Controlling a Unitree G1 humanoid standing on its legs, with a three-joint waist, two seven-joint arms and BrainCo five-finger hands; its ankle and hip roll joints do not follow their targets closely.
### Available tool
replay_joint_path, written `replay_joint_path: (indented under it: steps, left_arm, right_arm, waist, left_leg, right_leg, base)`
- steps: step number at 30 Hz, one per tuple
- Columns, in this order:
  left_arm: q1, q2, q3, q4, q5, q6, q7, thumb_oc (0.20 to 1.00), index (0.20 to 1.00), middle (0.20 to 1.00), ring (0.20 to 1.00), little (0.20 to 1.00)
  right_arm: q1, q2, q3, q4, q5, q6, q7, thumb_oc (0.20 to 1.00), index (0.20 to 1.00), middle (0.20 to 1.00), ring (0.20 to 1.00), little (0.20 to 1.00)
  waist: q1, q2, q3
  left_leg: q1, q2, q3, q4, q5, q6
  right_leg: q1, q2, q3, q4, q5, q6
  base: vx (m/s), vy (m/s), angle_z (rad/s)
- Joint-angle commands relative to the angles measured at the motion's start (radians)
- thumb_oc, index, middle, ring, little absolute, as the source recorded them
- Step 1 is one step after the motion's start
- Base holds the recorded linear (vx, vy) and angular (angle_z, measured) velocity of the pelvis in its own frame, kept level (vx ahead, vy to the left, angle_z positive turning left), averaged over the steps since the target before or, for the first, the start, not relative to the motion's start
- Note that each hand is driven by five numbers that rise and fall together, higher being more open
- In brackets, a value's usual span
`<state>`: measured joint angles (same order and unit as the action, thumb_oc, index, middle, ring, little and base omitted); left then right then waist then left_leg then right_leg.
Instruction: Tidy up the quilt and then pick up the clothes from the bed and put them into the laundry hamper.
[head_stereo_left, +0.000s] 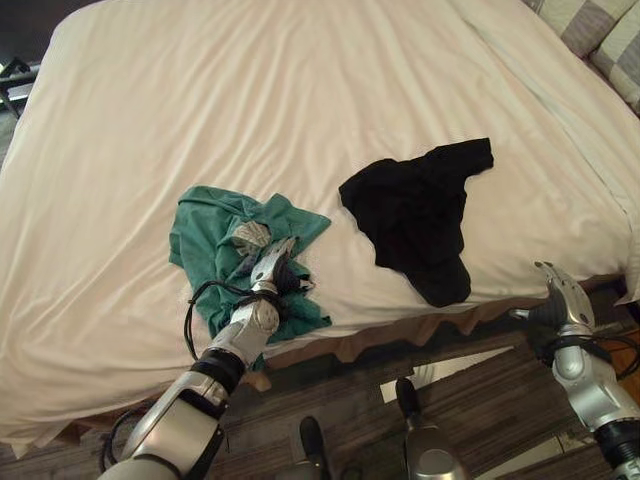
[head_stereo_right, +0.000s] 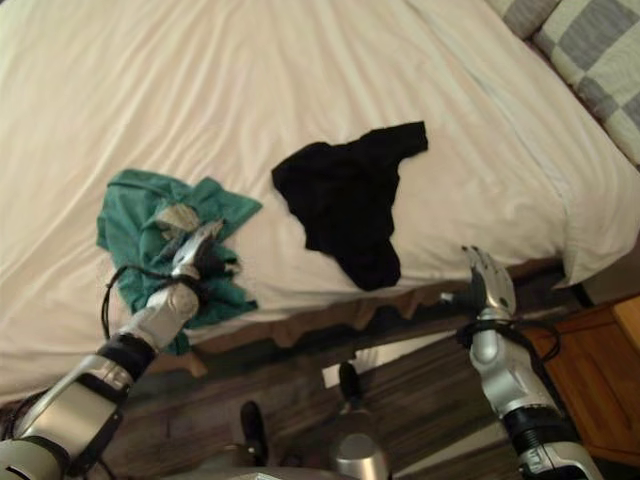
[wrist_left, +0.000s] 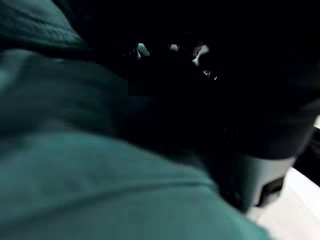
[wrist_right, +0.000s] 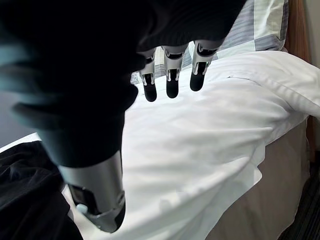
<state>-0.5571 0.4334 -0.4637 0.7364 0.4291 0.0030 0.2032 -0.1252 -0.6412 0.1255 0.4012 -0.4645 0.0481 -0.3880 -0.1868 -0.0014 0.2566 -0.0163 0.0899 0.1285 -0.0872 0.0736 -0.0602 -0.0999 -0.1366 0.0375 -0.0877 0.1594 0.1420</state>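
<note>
A crumpled green garment (head_stereo_left: 215, 250) lies in the lower left of the frame near the bed's front edge, with the robot's left hand (head_stereo_left: 270, 268) resting on top of it; whether its fingers grip the cloth cannot be told. At centre, a black garment (head_stereo_left: 420, 215) sprawls apart from the green one, its long axis running from the upper right down to the bed's front edge. The right hand (head_stereo_right: 489, 280) hovers at lower right off the bed's edge, fingers (wrist_right: 170, 82) straight and holding nothing. The cream quilt (head_stereo_left: 250, 110) covers the bed, checked pillows (head_stereo_right: 590, 60) at upper right, dark wood floor (head_stereo_left: 480, 400) below.
</note>
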Motion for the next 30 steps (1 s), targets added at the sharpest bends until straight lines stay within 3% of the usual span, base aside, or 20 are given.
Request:
replay_joint_path:
  steps: [1,9,10,11,15,19,21,24,27,30]
  left_arm:
    - [-0.036,0.065,0.006,0.081,0.146,0.032,0.061,1.0,1.0,1.0,1.0,1.0]
    - [0.167,0.209,0.114,0.186,0.255,0.082,0.063,1.0,1.0,1.0,1.0,1.0]
    - [0.183,0.212,0.122,0.28,0.251,0.089,0.065,0.285,0.285,0.285,0.285,0.285]
    - [0.182,0.211,0.123,0.284,0.25,0.088,0.067,0.2,0.2,0.2,0.2,0.2]
    - [0.21,0.21,0.129,0.379,0.23,0.082,0.058,0.2,0.2,0.2,0.2,0.2]
    - [0.235,0.166,0.076,0.437,0.148,0.054,0.083,0.2,0.2,0.2,0.2,0.2]
    - [0.237,0.156,0.068,0.437,0.129,0.049,0.089,0.2,0.2,0.2,0.2,0.2]
    - [0.246,0.127,0.048,0.395,0.045,0.013,0.117,0.2,0.2,0.2,0.2,0.2]
    - [0.266,0.114,0.036,0.315,0.01,-0.015,0.131,0.2,0.2,0.2,0.2,0.2]
    - [0.314,0.077,0.019,0.164,-0.045,-0.052,0.123,0.2,0.2,0.2,0.2,0.2]
  right_arm:
    - [-0.034,-0.054,-0.061,0.0,-0.017,-0.022,-0.037,1.0,1.0,1.0,1.0,1.0]
    - [-0.073,-0.126,-0.082,-0.014,0.006,-0.038,-0.009,1.0,1.0,1.0,1.0,1.0]
    - [-0.12,-0.144,-0.054,-0.02,0.016,-0.045,0.001,1.0,1.0,1.0,1.0,1.0]
    - [-0.124,-0.145,-0.051,-0.017,0.017,-0.046,0.001,1.0,1.0,1.0,1.0,1.0]
    - [-0.214,-0.189,0.012,-0.021,0.03,-0.053,0.026,1.0,1.0,1.0,1.0,1.0]
    - [-0.555,-0.255,0.223,0.128,0.078,-0.045,0.023,1.0,1.0,1.0,1.0,1.0]
    - [-0.611,-0.255,0.26,0.17,0.09,-0.041,0.023,1.0,1.0,1.0,1.0,1.0]
    - [-0.868,-0.228,0.419,0.436,0.134,-0.021,0.026,1.0,1.0,1.0,1.0,1.0]
    - [-0.936,-0.192,0.461,0.553,0.142,-0.012,0.033,1.0,1.0,1.0,1.0,1.0]
    - [-0.982,-0.103,0.489,0.762,0.17,-0.001,0.069,1.0,1.0,1.0,1.0,1.0]
  waist:
    - [0.063,-0.031,-0.018]
    - [0.123,-0.034,0.005]
    - [0.133,-0.04,0.014]
    - [0.131,-0.04,0.013]
    - [0.149,-0.047,0.03]
    - [0.193,-0.052,0.071]
    - [0.199,-0.048,0.076]
    - [0.227,-0.026,0.096]
    - [0.245,-0.01,0.104]
    - [0.268,0.021,0.101]
  left_leg:
    - [-0.012,0.01,-0.008,0.0,-0.04,0.001]
    - [-0.059,0.015,-0.038,0.0,-0.019,-0.01]
    - [-0.079,0.017,-0.042,0.0,-0.01,-0.015]
    - [-0.08,0.017,-0.042,0.0,-0.009,-0.015]
    - [-0.114,0.024,-0.049,0.0,0.006,-0.023]
    - [-0.192,0.033,-0.062,0.0,0.04,-0.043]
    - [-0.203,0.034,-0.064,0.0,0.046,-0.047]
    - [-0.254,0.033,-0.079,0.0,0.069,-0.06]
    - [-0.272,0.031,-0.085,0.0,0.076,-0.065]
    - [-0.295,0.027,-0.094,0.0,0.084,-0.069]
  right_leg:
    - [-0.011,-0.039,-0.009,0.034,-0.037,0.026]
    - [-0.032,-0.043,-0.052,0.04,-0.037,0.022]
    - [-0.047,-0.042,-0.061,0.04,-0.031,0.021]
    - [-0.048,-0.042,-0.061,0.04,-0.031,0.021]
    - [-0.076,-0.037,-0.071,0.039,-0.021,0.019]
    - [-0.137,-0.027,-0.084,0.031,0.004,0.012]
    - [-0.145,-0.027,-0.087,0.03,0.006,0.011]
    - [-0.17,-0.025,-0.101,0.016,0.016,0.005]
    - [-0.179,-0.026,-0.109,0.007,0.02,0.004]
    - [-0.188,-0.029,-0.121,0.0,0.02,0.005]
  base:
    - [0.0,-0.027,0.08]
    - [-0.02,-0.016,0.19]
    - [-0.06,-0.018,0.13]
    - [-0.05,-0.017,0.03]
    - [-0.05,-0.022,0.12]
    - [-0.06,-0.031,-0.04]
    - [-0.02,-0.014,0.07]
    - [-0.05,-0.057,0.03]
    - [-0.03,-0.025,0.14]
    - [-0.02,-0.007,0.13]
